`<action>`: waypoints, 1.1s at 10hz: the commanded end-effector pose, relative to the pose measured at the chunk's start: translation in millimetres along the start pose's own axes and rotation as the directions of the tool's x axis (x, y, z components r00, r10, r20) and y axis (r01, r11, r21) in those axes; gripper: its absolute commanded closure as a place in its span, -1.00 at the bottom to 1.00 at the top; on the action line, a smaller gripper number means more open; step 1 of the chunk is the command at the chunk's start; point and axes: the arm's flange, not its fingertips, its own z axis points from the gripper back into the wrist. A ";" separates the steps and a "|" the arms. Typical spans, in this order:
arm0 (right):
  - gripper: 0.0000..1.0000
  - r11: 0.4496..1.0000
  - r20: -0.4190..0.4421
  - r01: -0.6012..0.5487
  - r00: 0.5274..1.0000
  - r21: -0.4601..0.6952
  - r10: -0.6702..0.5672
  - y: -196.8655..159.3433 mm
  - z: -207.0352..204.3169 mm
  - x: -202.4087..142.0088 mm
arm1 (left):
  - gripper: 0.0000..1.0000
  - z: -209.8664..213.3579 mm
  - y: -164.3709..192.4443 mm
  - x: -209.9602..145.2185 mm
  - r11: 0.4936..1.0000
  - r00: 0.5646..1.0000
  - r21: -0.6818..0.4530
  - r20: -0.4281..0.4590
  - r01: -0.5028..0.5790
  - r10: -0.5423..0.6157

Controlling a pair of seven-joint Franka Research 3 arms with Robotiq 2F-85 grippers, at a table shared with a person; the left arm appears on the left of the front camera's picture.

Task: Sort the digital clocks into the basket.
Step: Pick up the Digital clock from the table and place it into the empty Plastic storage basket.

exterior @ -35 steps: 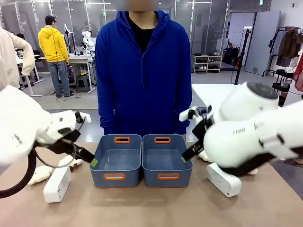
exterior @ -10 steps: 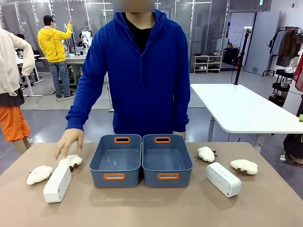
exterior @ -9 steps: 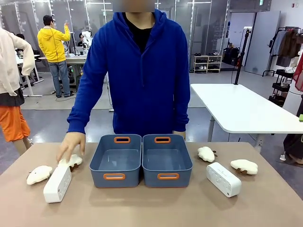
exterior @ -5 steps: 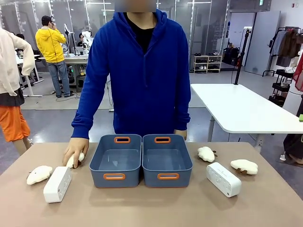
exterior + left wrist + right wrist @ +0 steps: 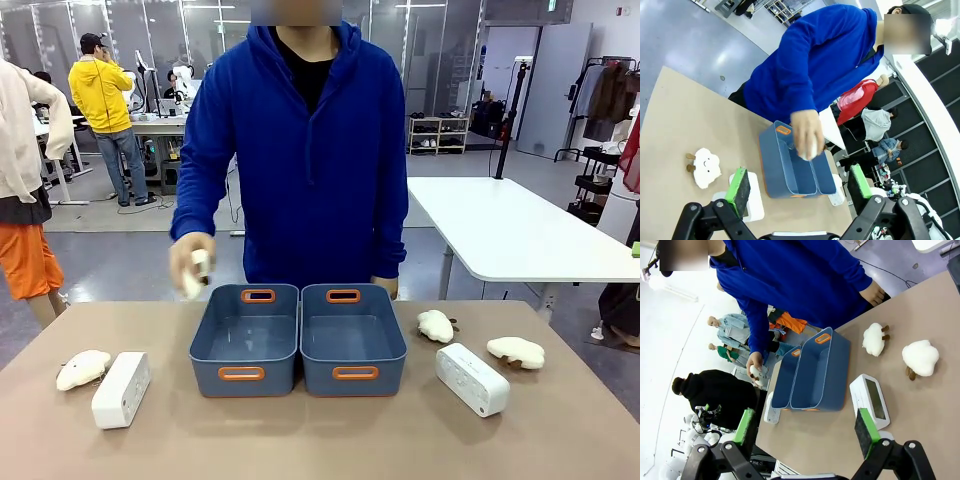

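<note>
- The two slate-blue rectangular plastic baskets [image 5: 215,382] sit side by side, ahead of both claws and between them. Both look empty to me.
- My right claw [image 5: 805,428] is wide open and holds nothing. One white, rounded plastic digital clock [image 5: 871,399] stands with its screen facing sideways on the brown table [image 5: 920,410], just past one green pad [image 5: 865,430]. Its long side points away from the claw, so I think the fingers could close across its short side. My right arm is nearer to this one.
- My left claw [image 5: 799,182] is wide open too, with nothing in it. The other white digital clock [image 5: 757,200] lies partly hidden behind one of its pads, beside the nearer basket.
- The person's hand [image 5: 190,262] holds a small cream plush toy [image 5: 199,268] up in the air, past the baskets.
</note>
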 end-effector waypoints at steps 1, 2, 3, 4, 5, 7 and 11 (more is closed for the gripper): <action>-1.00 1.000 0.004 -0.005 1.000 0.014 0.005 -1.0 -1.2 1.2 | -1.00 -0.8 1.1 1.3 1.000 1.000 -0.025 0.010 -0.005 0.006; -1.00 1.000 0.004 -0.005 1.000 0.014 0.005 -1.0 -1.2 1.2 | -1.00 -0.8 1.1 1.3 1.000 1.000 -0.025 0.010 -0.005 0.006; -1.00 1.000 0.004 -0.005 1.000 0.014 0.005 -1.0 -1.2 1.2 | -1.00 -0.8 1.1 1.3 1.000 1.000 -0.025 0.010 -0.005 0.006; -1.00 1.000 0.004 -0.005 1.000 0.014 0.005 -1.0 -1.2 1.2 | -1.00 -0.8 1.1 1.3 1.000 1.000 -0.025 0.010 -0.005 0.006; -1.00 1.000 0.004 -0.005 1.000 0.014 0.005 -1.0 -1.2 1.2 | -1.00 -0.8 1.1 1.3 1.000 1.000 -0.025 0.010 -0.005 0.006; -1.00 0.975 -0.117 -0.159 0.983 -0.152 0.142 24.2 -13.7 -1.6 | -1.00 -0.8 1.1 1.3 1.000 1.000 -0.025 0.010 -0.005 0.006; -1.00 0.609 -0.610 -0.678 0.702 -0.412 0.368 79.1 -135.8 -7.3 | -1.00 -0.8 1.1 1.3 1.000 1.000 -0.025 0.010 -0.005 0.006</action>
